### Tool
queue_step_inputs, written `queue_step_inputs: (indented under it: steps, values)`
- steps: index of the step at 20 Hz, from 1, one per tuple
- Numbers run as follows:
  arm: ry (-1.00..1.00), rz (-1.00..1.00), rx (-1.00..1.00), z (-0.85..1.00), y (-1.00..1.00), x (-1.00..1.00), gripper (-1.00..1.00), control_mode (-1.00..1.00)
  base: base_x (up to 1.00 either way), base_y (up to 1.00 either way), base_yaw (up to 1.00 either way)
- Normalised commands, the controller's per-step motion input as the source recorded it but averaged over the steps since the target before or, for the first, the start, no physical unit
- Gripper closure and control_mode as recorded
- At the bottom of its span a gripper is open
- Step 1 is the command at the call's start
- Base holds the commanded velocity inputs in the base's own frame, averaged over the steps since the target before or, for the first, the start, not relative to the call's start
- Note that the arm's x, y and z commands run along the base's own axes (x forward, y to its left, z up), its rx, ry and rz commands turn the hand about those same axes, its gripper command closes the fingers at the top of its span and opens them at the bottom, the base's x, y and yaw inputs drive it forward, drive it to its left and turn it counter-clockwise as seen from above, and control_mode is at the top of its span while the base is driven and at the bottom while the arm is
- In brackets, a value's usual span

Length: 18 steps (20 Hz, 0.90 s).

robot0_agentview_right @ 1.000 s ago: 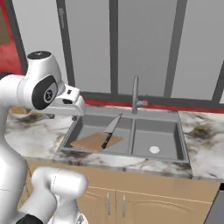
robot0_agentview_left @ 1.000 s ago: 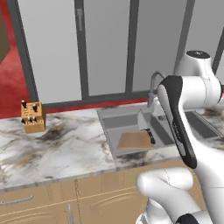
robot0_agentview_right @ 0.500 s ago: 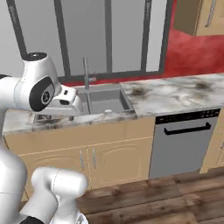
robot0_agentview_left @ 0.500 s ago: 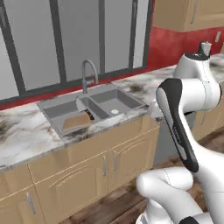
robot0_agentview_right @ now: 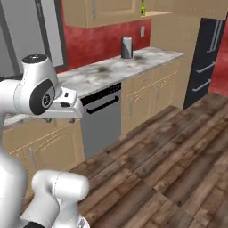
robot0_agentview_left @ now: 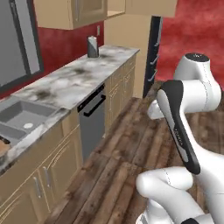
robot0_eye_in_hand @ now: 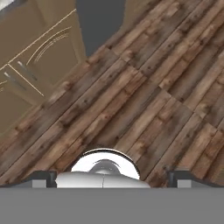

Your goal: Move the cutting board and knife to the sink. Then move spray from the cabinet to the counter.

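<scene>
Our claw [robot0_eye_in_hand: 112,177] hangs wide open and empty over the wood floor. Far off on its left, the light-wood cutting board [robot0_agentview_left: 3,146] peeks from the grey metal sink [robot0_agentview_left: 19,116]; that part looks finished. Only the right base view shows the yellow-green spray bottle [robot0_agentview_right: 143,8], high in the cabinet above the marble-look counter [robot0_agentview_right: 111,71] and not yet fetched.

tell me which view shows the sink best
The left base view: the sink sits at its left edge, grey basin open with the drain visible, set in the counter. The right base view has the arm where the sink would be; the hand view faces floor and cabinets.
</scene>
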Motion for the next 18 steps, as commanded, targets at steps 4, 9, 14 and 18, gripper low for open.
queue_step_inputs:
  steps: [4, 9, 14, 18]
  values:
    - [0.0, 0.0, 0.0, 0.0, 0.0, 0.0, -1.0, 1.0, -0.28, 0.05, -0.85]
    - [0.0, 0.0, 0.0, 0.0, 0.0, 0.0, -1.0, 1.0, 0.38, 0.13, -0.53]
    - [0.0, 0.0, 0.0, 0.0, 0.0, 0.0, -1.0, 1.0, 0.82, 0.38, -0.41]
    - [0.0, 0.0, 0.0, 0.0, 0.0, 0.0, -1.0, 1.0, 1.0, 0.15, -0.28]
